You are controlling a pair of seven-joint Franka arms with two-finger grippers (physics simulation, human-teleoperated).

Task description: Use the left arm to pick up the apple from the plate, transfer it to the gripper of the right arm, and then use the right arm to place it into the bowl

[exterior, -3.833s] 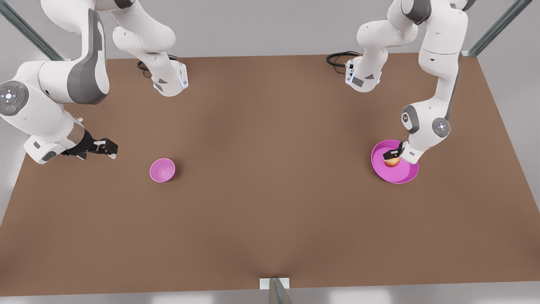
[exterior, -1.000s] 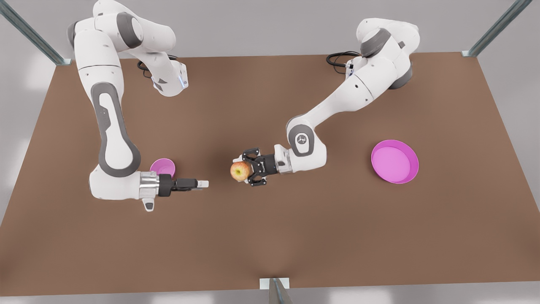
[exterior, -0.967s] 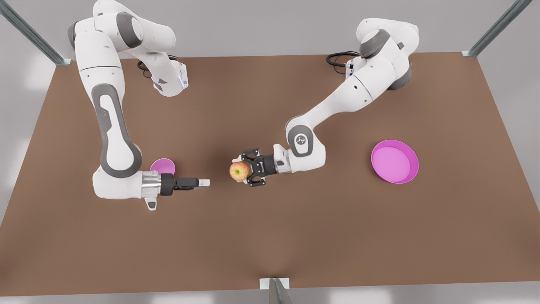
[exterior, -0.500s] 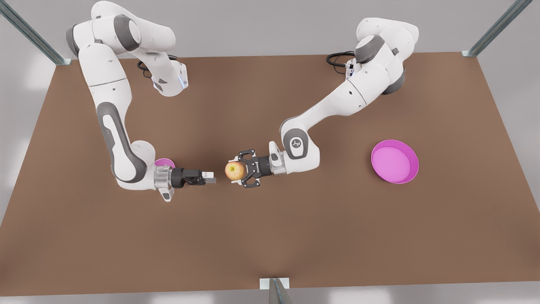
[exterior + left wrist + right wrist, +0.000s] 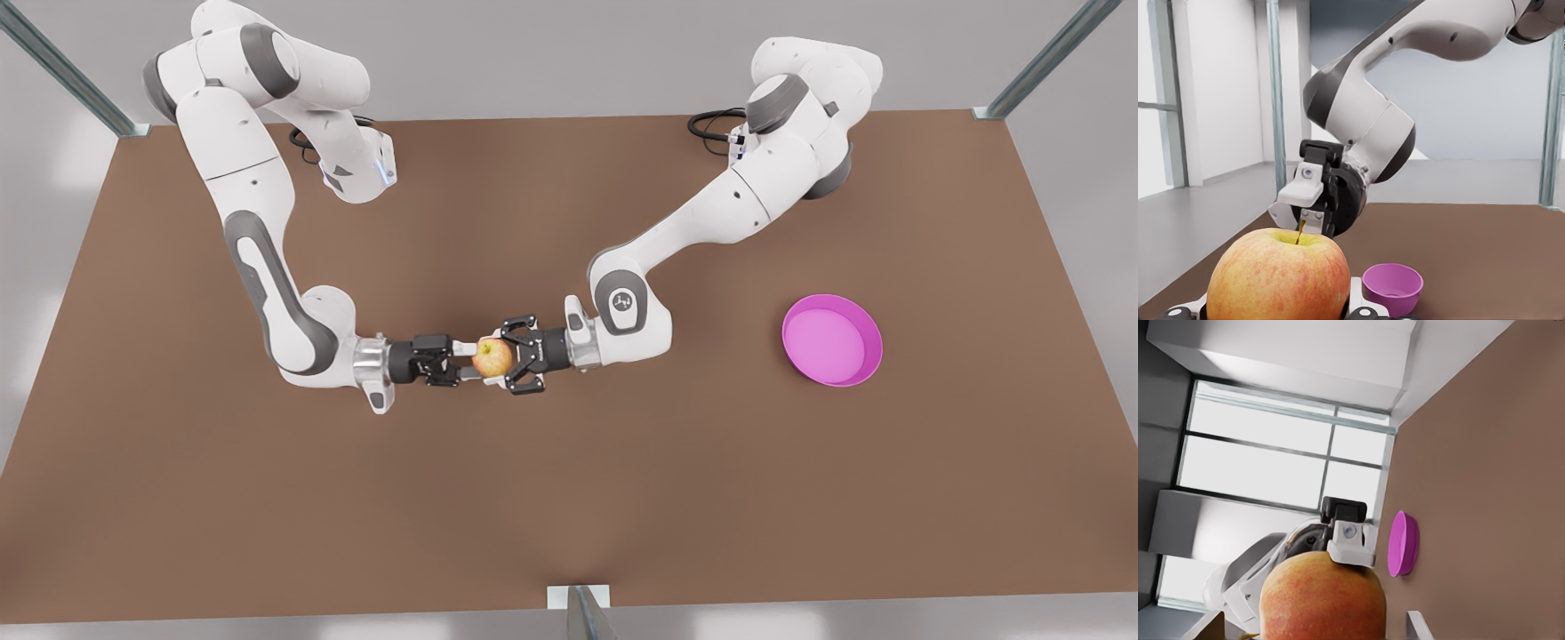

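While it hangs in mid-air above the middle of the brown table [image 5: 569, 498], the yellow apple [image 5: 492, 356] with its red blush sits between two robot pincers that meet head-on. Seen from the front view, the left pincer [image 5: 500, 358] comes in from the apple's 3 o'clock side and is clamped on the fruit, its two fingers pressed against opposite sides. In the left wrist view the apple [image 5: 1278, 277] looms close, stem up, with a pale fingertip [image 5: 1357, 300] touching its flank. The right pincer [image 5: 467, 357] reaches in from the apple's 9 o'clock side in the front view. Its fingers are spread wider than the fruit and straddle it, and in the right wrist view one finger [image 5: 1417, 625] stands clear of the apple's skin [image 5: 1321, 600], so this pincer has no hold on anything. Both arms stretch low and level toward each other from their bases at the table's far edge. The shallow pink plate [image 5: 831, 340] lies on the table at 3 o'clock from the apple in the front view, well apart from it. The small deep pink bowl [image 5: 1391, 287] stands upright on the table beyond the apple in the left wrist view, below the right arm.
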